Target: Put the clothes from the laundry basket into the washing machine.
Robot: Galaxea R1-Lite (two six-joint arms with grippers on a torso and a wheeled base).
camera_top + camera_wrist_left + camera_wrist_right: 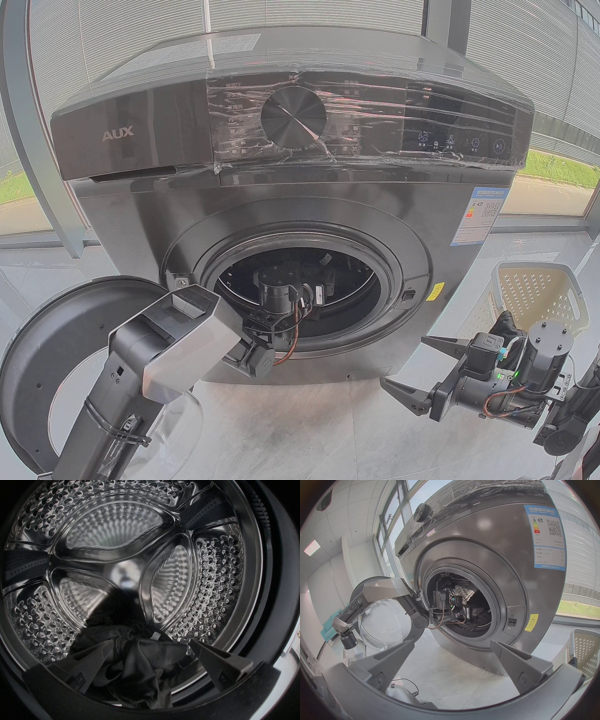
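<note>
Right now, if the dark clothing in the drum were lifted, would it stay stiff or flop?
Probably floppy: the dark clothing lies crumpled in folds, so it would likely sag. It looks thin, so likely light. Pushed, it would probably bunch up on the dimpled drum, not roll.

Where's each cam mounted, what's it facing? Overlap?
Head: on the head, looking down at washing machine; left arm in its opening, right gripper open by laundry basket.
Left wrist: inside the opening, facing drum and dark clothes; left gripper open.
Right wrist: outside, facing washing machine; right gripper open.
Shared: head and right wrist both show left arm.
</note>
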